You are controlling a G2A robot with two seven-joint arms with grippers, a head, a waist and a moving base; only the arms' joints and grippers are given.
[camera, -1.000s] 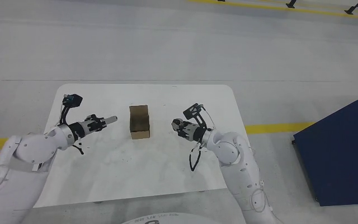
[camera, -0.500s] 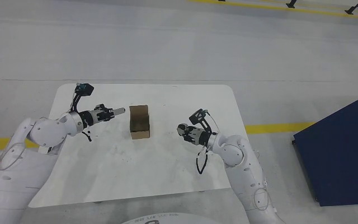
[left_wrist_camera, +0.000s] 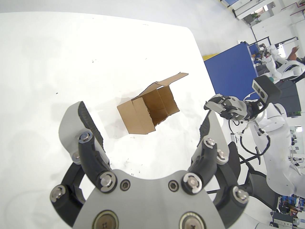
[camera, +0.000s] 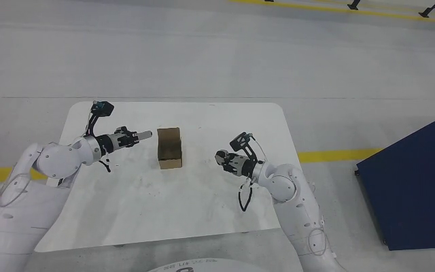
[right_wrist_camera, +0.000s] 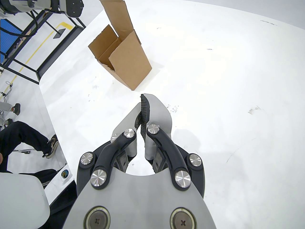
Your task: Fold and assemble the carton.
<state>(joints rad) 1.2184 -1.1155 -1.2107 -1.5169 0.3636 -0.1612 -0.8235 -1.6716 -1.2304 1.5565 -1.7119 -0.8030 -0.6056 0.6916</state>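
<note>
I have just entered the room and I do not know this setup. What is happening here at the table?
A two-armed robot is working on a brown carton that stands on the white table. The carton is already opened into a box shape, with its top open and one flap raised. Neither arm holds it: the left claw is open on one side of it, and the right claw is shut, apart from it on the other side.

Overhead; wrists roughly toward shared carton (camera: pixel 169 147)
</note>
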